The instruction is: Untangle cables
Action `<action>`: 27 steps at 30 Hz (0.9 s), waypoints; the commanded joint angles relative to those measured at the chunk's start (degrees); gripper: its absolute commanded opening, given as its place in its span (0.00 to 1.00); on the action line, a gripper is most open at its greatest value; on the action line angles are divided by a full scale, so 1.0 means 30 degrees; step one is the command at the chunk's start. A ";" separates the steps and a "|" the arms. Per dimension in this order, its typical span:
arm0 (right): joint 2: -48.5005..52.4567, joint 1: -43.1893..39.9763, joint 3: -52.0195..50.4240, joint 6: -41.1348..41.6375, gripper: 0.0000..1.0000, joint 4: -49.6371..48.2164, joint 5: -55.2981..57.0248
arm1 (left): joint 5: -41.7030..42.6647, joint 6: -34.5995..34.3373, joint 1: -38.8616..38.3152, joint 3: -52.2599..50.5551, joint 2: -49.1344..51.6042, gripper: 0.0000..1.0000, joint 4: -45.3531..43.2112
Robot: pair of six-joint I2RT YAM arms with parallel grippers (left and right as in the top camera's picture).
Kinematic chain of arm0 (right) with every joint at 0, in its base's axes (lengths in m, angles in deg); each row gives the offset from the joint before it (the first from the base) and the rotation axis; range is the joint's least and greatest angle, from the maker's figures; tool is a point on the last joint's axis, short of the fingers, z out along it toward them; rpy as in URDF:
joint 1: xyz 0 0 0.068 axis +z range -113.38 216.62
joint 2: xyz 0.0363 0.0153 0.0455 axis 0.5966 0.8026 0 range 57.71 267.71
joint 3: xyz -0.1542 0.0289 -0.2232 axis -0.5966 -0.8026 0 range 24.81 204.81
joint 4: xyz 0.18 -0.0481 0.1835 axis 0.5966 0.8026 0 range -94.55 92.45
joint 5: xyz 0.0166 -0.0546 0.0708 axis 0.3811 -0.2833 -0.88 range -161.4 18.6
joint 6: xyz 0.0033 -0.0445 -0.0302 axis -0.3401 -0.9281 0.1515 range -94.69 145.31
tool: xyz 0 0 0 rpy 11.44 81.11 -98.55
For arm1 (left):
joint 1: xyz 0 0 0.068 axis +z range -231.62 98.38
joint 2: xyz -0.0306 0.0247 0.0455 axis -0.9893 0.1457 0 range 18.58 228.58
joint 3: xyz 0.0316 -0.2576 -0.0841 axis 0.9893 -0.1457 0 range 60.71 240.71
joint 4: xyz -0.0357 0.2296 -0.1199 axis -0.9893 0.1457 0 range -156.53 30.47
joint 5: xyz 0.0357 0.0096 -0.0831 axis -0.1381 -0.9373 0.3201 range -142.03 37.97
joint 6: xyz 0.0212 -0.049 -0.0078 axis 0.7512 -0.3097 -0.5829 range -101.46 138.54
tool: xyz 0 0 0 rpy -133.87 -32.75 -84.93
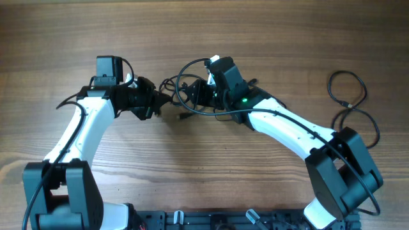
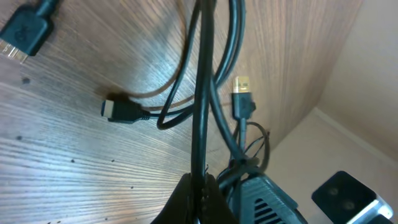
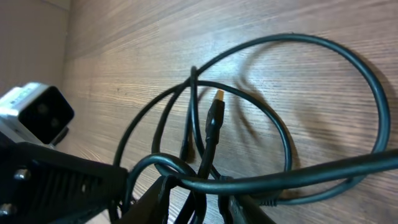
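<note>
The cables (image 1: 183, 96) are thin black cords bunched in a knot mid-table, between my two grippers. My left gripper (image 1: 155, 102) is shut on one cord; in the left wrist view its jaws (image 2: 202, 184) pinch a strand (image 2: 202, 93) that runs straight up. Plug ends lie nearby: one black (image 2: 121, 111), one gold-tipped (image 2: 242, 93). My right gripper (image 1: 193, 94) sits on the knot from the right. In the right wrist view its jaws (image 3: 198, 191) stand narrow with strands (image 3: 208, 140) between them and a thicker cord (image 3: 298, 174) across their tips.
One more black cable (image 1: 351, 102) lies in loose loops at the far right, apart from the knot. The left arm's camera (image 3: 37, 115) and gripper body (image 3: 62, 186) are close beside the right jaws. Bare wood surrounds the knot.
</note>
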 commanded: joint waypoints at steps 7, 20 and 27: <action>-0.0168 0.0051 -0.0080 0.0058 0.28 0.0364 -0.0146 | 0.1770 0.1923 -0.0022 -0.0095 0.0197 0.04 -0.0852; -0.0168 0.0080 -0.0087 0.1617 0.29 0.1086 -0.0510 | 0.3810 0.3563 -0.0022 -0.0095 0.0197 0.04 -0.1836; -0.0160 0.0080 -0.0117 0.1523 0.29 0.1180 -0.0437 | 0.4794 0.3985 -0.0022 -0.0095 0.0197 0.04 -0.1996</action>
